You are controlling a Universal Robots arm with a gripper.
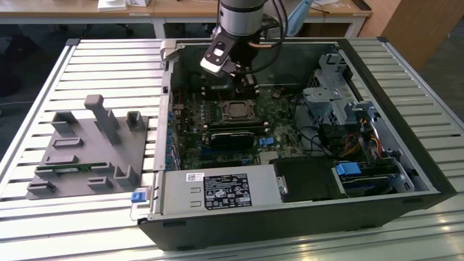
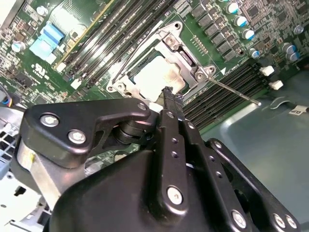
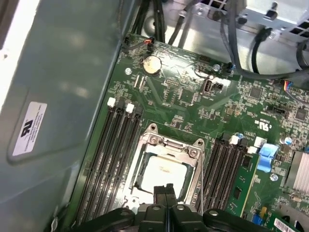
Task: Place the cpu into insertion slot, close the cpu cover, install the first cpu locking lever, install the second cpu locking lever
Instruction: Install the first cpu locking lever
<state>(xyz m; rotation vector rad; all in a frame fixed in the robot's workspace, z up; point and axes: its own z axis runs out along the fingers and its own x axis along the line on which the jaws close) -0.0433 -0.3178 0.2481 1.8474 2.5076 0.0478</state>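
The cpu [image 3: 164, 170] lies in the insertion slot [image 1: 238, 110] on the green board, its pale metal top facing up. The cpu cover [image 3: 169, 143], a silvery frame, lies flat around it. A thin locking lever [image 2: 232, 91] sticks out free past one corner of the socket, and another thin rod [image 2: 140, 48] runs along the opposite side. My gripper [image 3: 165, 189] hovers just above the socket's edge, its two black fingers pressed together with nothing between them. The same shut fingertips [image 2: 167, 92] point at the cpu [image 2: 155, 77] in the second wrist view.
Inside the open computer case [image 1: 406, 163], a circuit card sits near the socket and a drive cage [image 1: 333, 98] stands at the exterior view's right. Memory slots [image 3: 113, 154] flank the socket. A grey fixture [image 1: 94, 147] rests on the slatted table.
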